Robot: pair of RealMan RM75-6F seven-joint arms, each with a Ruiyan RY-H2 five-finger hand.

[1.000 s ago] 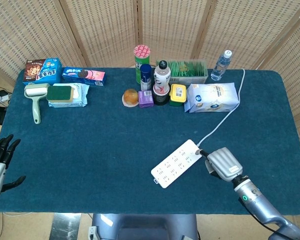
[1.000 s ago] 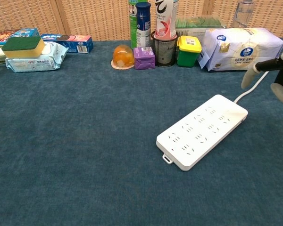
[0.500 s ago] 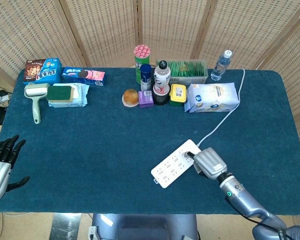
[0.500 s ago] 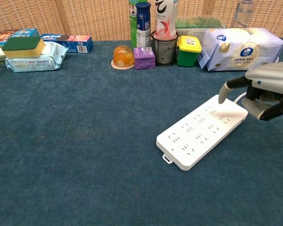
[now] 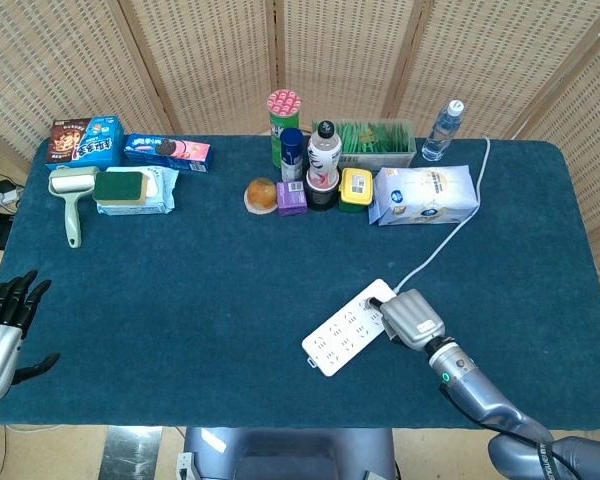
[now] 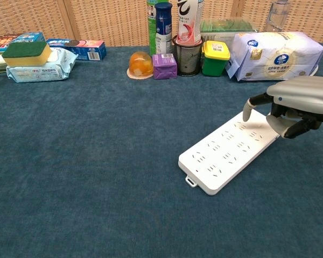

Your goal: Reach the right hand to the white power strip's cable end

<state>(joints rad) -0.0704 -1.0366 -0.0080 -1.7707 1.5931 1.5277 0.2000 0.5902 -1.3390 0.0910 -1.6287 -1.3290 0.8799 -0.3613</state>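
The white power strip (image 5: 346,328) (image 6: 223,152) lies slanted on the blue cloth, right of centre. Its white cable (image 5: 448,236) leaves the far right end and runs toward the back of the table. My right hand (image 5: 410,319) (image 6: 294,105) hovers palm down over that cable end and hides it in the chest view. Its fingers are curled in above the strip's end and hold nothing; one fingertip (image 6: 247,113) points down over the strip. My left hand (image 5: 0,330) hangs open off the table's front left edge, fingers spread.
A tissue pack (image 5: 423,194), a yellow-lidded tub (image 5: 356,189), bottles (image 5: 323,155) and a tall can (image 5: 283,120) stand along the back. Wipes with a sponge (image 5: 133,189), a lint roller (image 5: 72,196) and snack boxes (image 5: 84,141) lie at the back left.
My right hand has moved left from beside the strip until it covers the cable end in the chest view. The left hand has barely shifted.
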